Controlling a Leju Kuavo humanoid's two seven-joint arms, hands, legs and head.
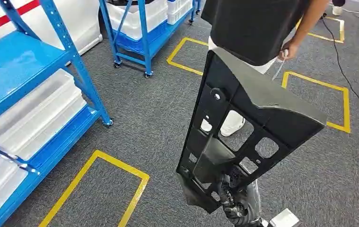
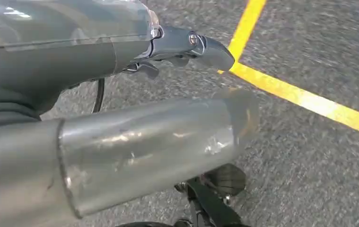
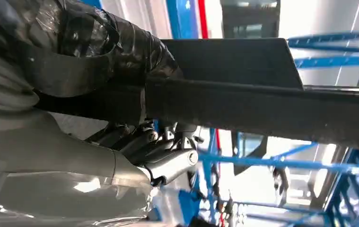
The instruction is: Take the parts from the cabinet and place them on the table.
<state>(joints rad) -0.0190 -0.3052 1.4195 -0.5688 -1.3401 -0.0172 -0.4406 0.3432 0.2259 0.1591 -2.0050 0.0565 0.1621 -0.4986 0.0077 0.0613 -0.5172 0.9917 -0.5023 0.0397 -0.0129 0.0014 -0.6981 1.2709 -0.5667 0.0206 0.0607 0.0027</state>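
A large black plastic part (image 1: 243, 127) is held upright by the right hand (image 1: 232, 201), whose dark fingers (image 3: 139, 139) are closed around its lower end; in the right wrist view the thumb is pressed against one face of the part (image 3: 262, 109) while the fingers are curled against the other. The part is carried in the air above the grey carpet (image 1: 144, 118), tilted slightly, with its wide flat top pointing away from the robot and several cut-out holes seen through its ribbed body.

The left hand (image 2: 187, 47) is seen in the left wrist view hanging over the carpet beside a yellow floor line (image 2: 300, 97). Nothing is held in it; whether its fingers are spread or curled cannot be told.

Just behind the part, a person (image 1: 258, 26) in a dark top and white shoes is standing, with one hand (image 1: 288, 49) holding something thin and pale. Yellow tape rectangles (image 1: 97, 189) are marked on the carpet. On the robot's left, a blue shelf rack (image 1: 35, 94) loaded with clear plastic bins (image 1: 35, 113) is seen, and a second blue rack on wheels (image 1: 142, 33) stands further back.
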